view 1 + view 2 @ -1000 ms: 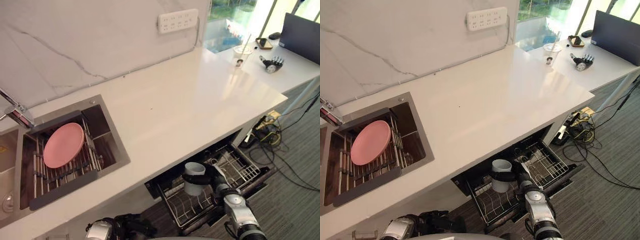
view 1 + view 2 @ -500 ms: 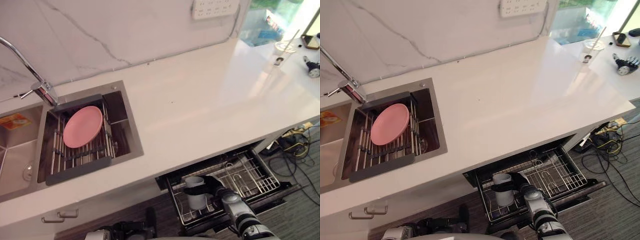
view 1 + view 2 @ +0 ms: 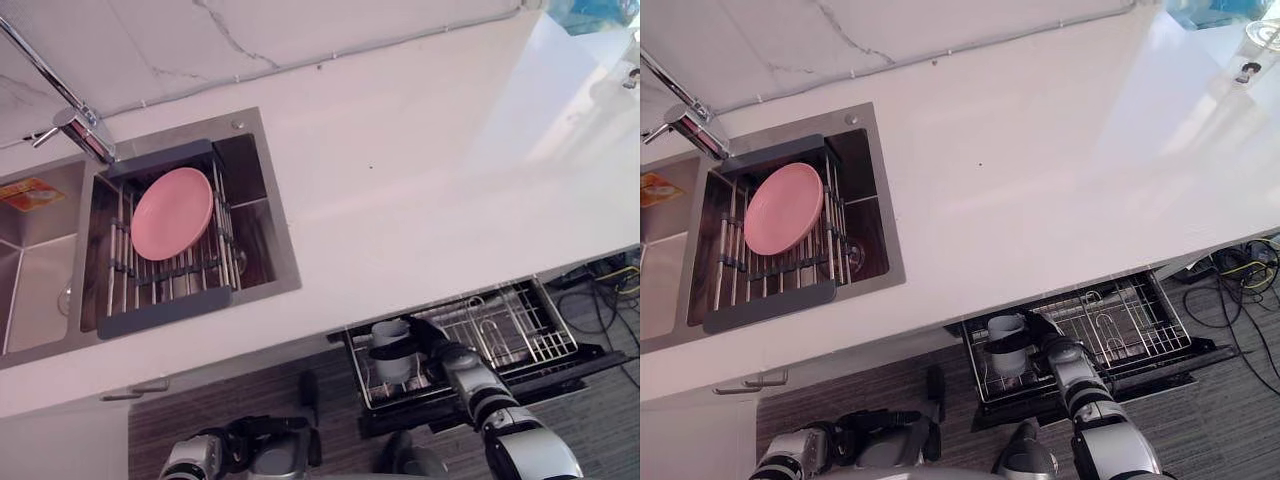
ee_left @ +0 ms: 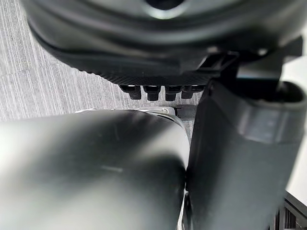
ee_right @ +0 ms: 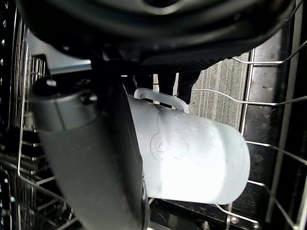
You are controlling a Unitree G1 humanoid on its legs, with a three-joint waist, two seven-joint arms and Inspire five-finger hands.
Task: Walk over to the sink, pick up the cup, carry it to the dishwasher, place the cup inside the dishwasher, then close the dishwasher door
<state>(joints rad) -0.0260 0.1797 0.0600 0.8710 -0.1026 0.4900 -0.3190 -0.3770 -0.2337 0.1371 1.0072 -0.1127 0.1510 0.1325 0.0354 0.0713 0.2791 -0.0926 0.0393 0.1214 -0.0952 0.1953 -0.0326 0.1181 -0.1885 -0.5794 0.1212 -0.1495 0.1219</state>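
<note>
Left eye: white counter (image 3: 430, 170) runs across the frame. Sink (image 3: 255, 215) is upper left, with a pink plate (image 3: 172, 212) tilted on a wire drainer in it. Faucet (image 3: 75, 125) is cut off by the top-left corner. Lower right: dishwasher rack (image 3: 510, 335) is pulled out from under the counter, with the dishwasher door (image 3: 590, 358) down beneath it. Cup (image 3: 392, 368) stands upright, mouth up, at the rack's left end. Right hand (image 3: 432, 345) is on it, its dark fingers banded round the cup's middle. Can't tell whether the cup base sits on the wires. Left hand (image 3: 250, 445) is a dark shape at the bottom edge, left of centre, with a silver wrist.

Right eye: same layout. The counter edge hides the rack's back.

Left wrist: mostly dark bulk close up. Fingers (image 4: 156, 91) show only as short stubs in a row against the grey ribbed floor (image 4: 29, 62). Can't tell if they're straight or curled.

Right wrist: thumb (image 5: 86, 158) lies across the pale translucent cup, letting go of it, with rack wires around it. Handle (image 5: 160, 98) is partly visible. The cup's rim end is hidden behind the thumb.
</note>
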